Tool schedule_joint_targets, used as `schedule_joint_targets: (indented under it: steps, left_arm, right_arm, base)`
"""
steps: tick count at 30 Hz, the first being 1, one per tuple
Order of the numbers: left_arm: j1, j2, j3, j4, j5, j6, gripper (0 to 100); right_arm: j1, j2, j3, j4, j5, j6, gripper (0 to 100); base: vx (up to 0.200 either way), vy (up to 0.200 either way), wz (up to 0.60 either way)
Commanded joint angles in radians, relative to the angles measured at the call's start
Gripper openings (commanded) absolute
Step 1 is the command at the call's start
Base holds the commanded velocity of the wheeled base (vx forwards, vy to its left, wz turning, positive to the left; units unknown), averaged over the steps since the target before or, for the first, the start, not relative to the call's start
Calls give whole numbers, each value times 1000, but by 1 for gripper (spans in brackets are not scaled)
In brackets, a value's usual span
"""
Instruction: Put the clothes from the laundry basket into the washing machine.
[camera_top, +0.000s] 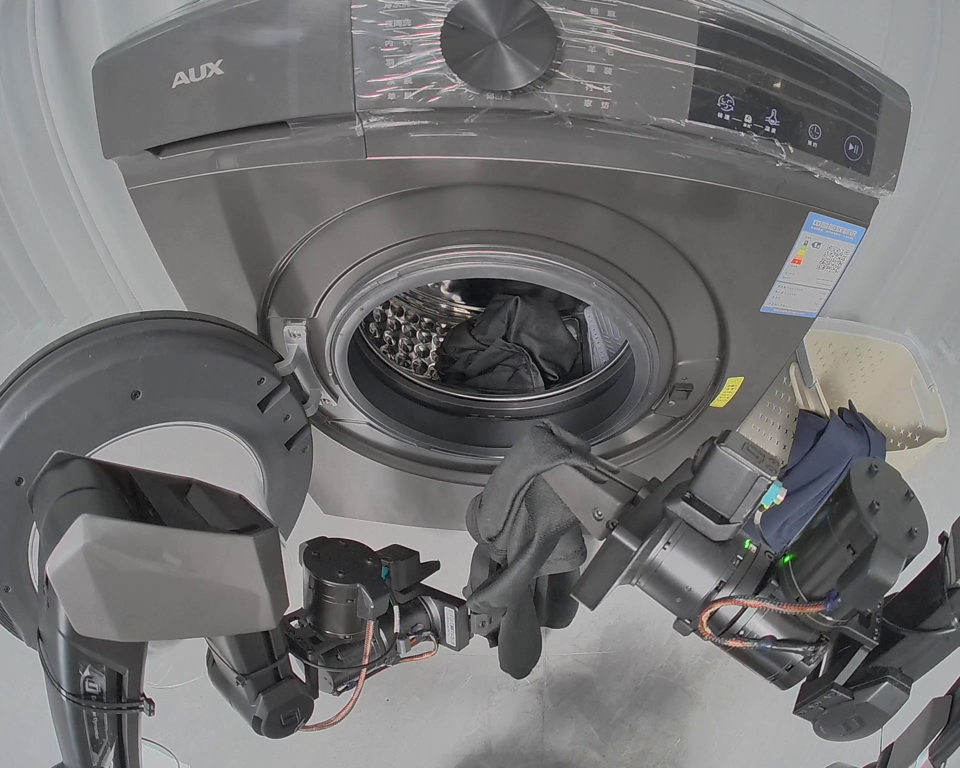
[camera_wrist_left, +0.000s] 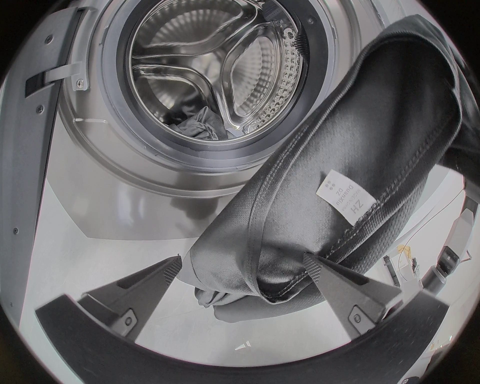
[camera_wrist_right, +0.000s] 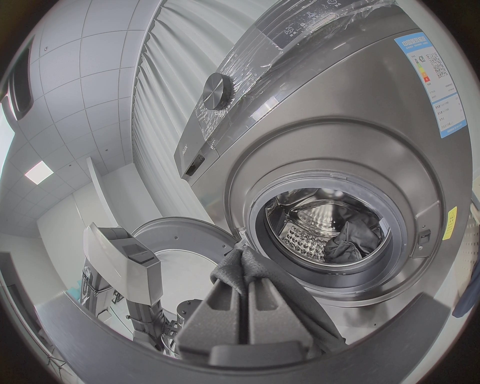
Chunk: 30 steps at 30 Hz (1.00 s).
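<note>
Now right pincer (camera_wrist_right: 245, 290) pinching limp dark knit garment (camera_top: 520, 540); left pincer (camera_wrist_left: 240, 261) spread around its stitched hem

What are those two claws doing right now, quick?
Left gripper: open around the dark garment, not clamped on it.
Right gripper: closed, holding the dark garment.

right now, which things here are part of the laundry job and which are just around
Job: washing machine, its open door, laundry basket, navy clothes in it, grey garment in the right pincer, left pincer, black clothes in the drum.
Just around: energy label, curtain.
</note>
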Motion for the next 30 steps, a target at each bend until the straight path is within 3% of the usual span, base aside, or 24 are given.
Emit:
schedule_joint_targets:
  steps: [1, 5, 13, 30]
  left_arm:
    - [6, 12, -10, 0, -1, 0, 100]
    - [14, 29, -25, -1, -1, 0, 100]
    - [71, 93, -128, -8, 12, 43, 100]
    - [78, 160, -260, -9, 38, 55, 100]
  right_arm:
    - [-1, -1, -3, 0, -1, 0, 0]
    - [2, -4, 0, 0, -4, 0, 0]
    - [16, -24, 9, 0, -5, 1, 0]
    - [27, -30, 13, 0, -5, 1, 0]
  base:
    - [0, 0, 0]
    - [0, 0, 0]
    - [0, 0, 0]
    - [0, 0, 0]
